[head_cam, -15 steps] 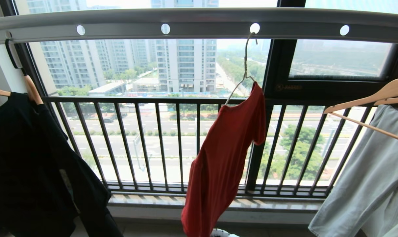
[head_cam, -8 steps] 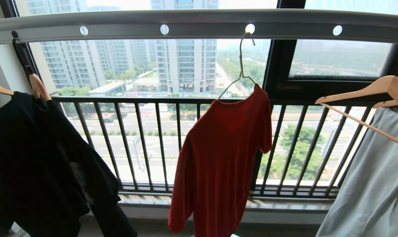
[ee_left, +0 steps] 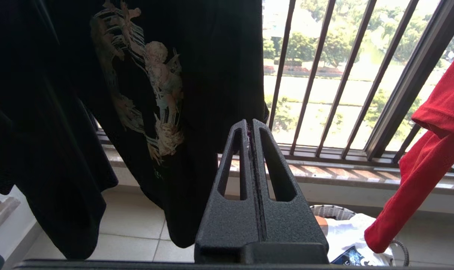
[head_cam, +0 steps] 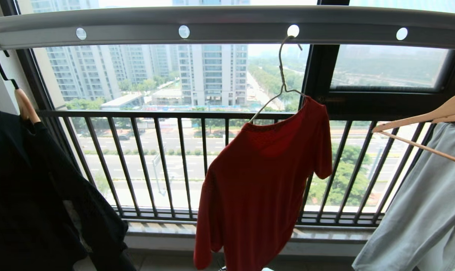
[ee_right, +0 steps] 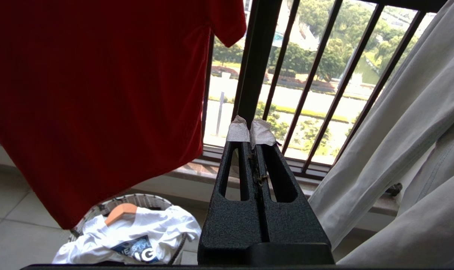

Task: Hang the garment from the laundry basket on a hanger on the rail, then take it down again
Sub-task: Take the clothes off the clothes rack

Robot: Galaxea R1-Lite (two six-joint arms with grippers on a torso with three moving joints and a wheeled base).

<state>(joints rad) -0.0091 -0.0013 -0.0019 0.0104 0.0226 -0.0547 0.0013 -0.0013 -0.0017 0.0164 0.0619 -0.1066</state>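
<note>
Hung lopsided: red T-shirt point(head_cam: 265, 180) on cream wire hanger point(head_cam: 282, 81), hooked through a hole in the grey rail point(head_cam: 227, 24). Left gripper point(ee_left: 250, 125) and right gripper point(ee_right: 249, 135) both closed, empty. Likely to slide off during unhooking.

Bright daylight through the window point(head_cam: 212, 75) backlights everything; edges bow.

Black slotted left pincer point(ee_left: 251, 125), right pincer point(ee_right: 250, 129) (white-taped tips)
</note>
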